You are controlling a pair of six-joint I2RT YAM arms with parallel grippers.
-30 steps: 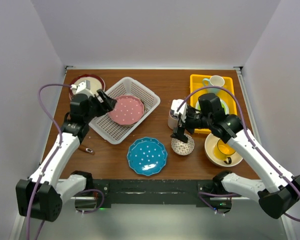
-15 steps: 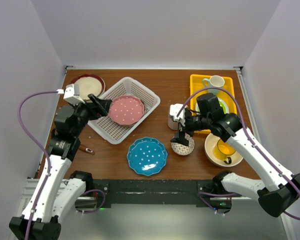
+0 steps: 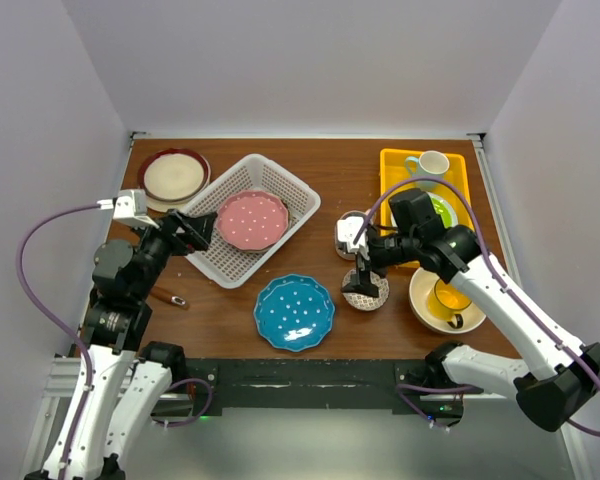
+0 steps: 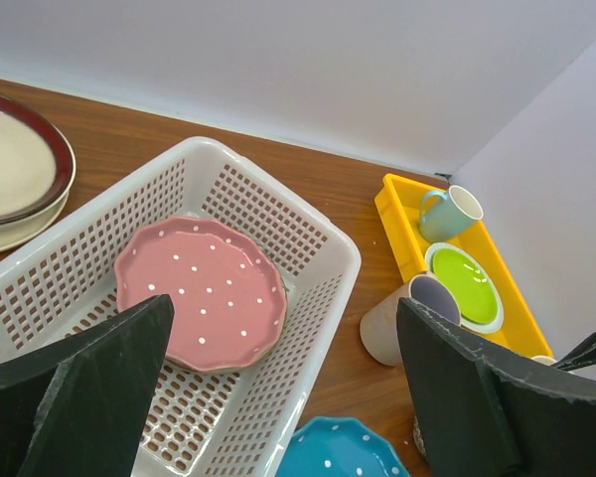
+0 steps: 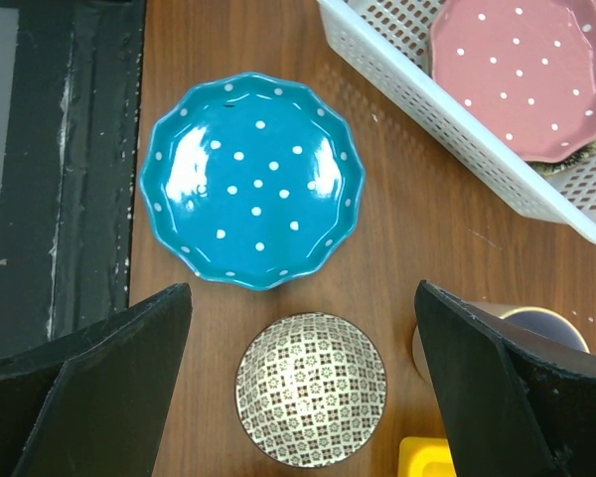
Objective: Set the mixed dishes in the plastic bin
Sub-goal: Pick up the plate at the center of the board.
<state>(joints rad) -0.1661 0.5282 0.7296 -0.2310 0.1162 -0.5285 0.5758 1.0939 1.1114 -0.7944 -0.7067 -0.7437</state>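
Nearest: blue dotted plate (image 3: 294,311) flat on surface (image 3: 340,170). Right hand (image 3: 360,270) spread wide, empty, above patterned bowl (image 3: 366,291). Left hand (image 3: 193,232) spread wide, empty, at left rim of bin (image 3: 298,187). Pink dotted plate (image 3: 252,219) lying inside bin, farther back

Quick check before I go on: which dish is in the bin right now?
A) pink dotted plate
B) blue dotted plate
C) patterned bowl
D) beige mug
A: the pink plate lies flat inside the bin, while the blue plate, bowl and mug all stand outside it on the table.
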